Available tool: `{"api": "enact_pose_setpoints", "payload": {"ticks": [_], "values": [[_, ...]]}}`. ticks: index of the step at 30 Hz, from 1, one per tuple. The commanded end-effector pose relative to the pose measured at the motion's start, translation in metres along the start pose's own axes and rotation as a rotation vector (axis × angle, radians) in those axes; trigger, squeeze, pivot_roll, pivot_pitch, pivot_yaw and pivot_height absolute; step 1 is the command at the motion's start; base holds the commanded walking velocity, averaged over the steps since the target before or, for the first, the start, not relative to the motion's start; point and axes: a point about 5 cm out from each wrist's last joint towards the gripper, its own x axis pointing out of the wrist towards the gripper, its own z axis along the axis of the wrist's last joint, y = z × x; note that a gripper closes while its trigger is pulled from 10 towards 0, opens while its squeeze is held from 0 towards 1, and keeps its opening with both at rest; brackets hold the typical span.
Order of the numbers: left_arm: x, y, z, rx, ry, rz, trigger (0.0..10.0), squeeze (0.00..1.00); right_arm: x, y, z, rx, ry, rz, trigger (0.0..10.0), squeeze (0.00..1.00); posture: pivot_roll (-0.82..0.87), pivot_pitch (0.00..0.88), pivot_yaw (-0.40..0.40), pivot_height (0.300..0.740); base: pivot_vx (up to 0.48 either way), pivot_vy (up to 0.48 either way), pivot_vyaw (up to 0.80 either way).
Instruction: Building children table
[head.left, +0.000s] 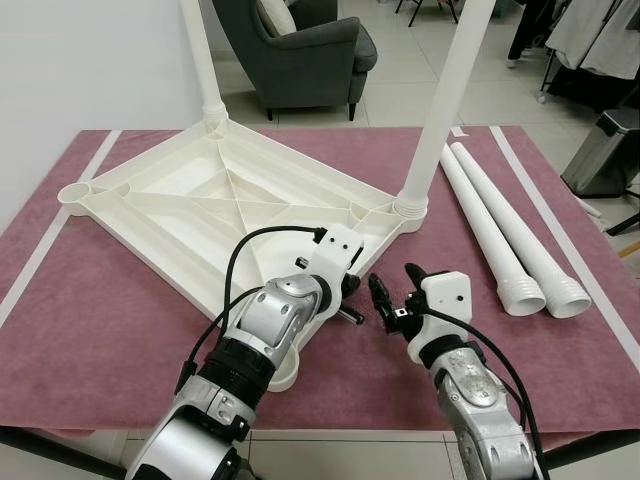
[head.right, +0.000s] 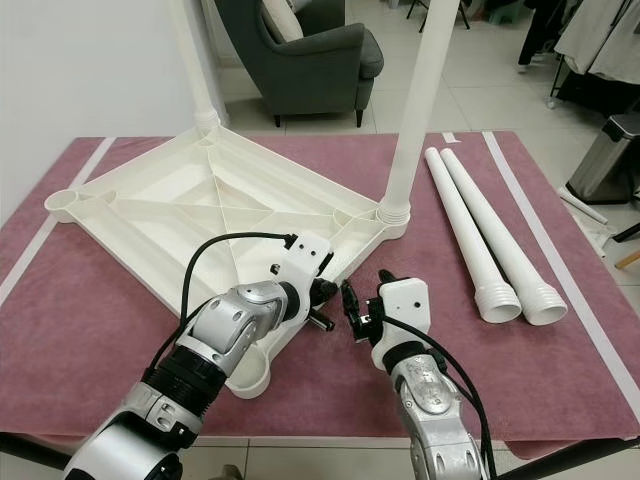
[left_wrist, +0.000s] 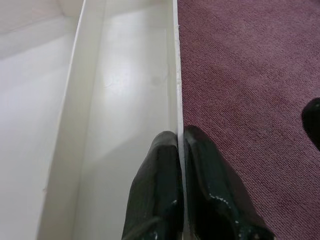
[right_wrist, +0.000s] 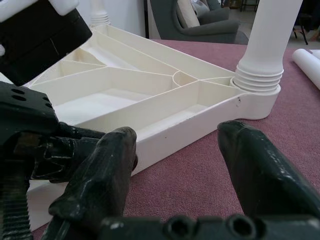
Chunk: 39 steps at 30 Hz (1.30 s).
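A light tiled floor (head.left: 400, 90) is running across the far part of the room, with a white wall (head.left: 90, 70) standing at far left. A maroon carpet (head.left: 100, 330) with pale tape strips is covering the near work surface.

The white plastic tabletop (head.left: 200, 210) is lying upside down on the carpet, ribbed underside facing up, left of centre. Two white legs are standing upright in its corner sockets — one at the far corner (head.left: 200, 60), one at the right corner (head.left: 445, 100). Two loose legs (head.left: 500, 235) are lying side by side on the carpet at right, just touching each other, well apart from the tabletop.

A dark grey armchair (head.left: 305, 50) is sitting on the floor beyond the carpet. A metal bin (head.left: 605, 150) is standing at far right.

The left gripper (left_wrist: 181, 150) is clamping the tabletop's thin near-right edge wall, one finger inside and one outside — jaws clenched on it. The right gripper (right_wrist: 175, 165) is hovering just right of it above the carpet, jaws released and spread, holding nothing.
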Motion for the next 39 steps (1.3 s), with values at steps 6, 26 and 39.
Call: {"api": "enact_pose_setpoints", "payload": {"ticks": [6,26,39], "values": [[-0.011,-0.001,0.021,0.118,-0.179,-0.059,10.0,1.00,0.000,0.001,-0.004,0.004,0.022,0.002,10.0,0.00,0.03,0.000,0.077,0.740,0.000,0.000,0.00],[-0.140,0.116,0.010,0.793,0.138,-0.431,10.0,0.00,-0.008,-0.002,0.009,-0.047,-0.006,0.166,10.0,0.00,0.06,0.010,0.070,0.740,0.000,0.000,0.00],[-0.158,0.135,-0.002,1.173,0.427,-0.561,10.0,1.00,-0.005,0.008,0.020,-0.035,-0.037,0.219,10.0,0.00,0.06,0.010,0.063,0.740,0.000,0.000,0.00]]}}
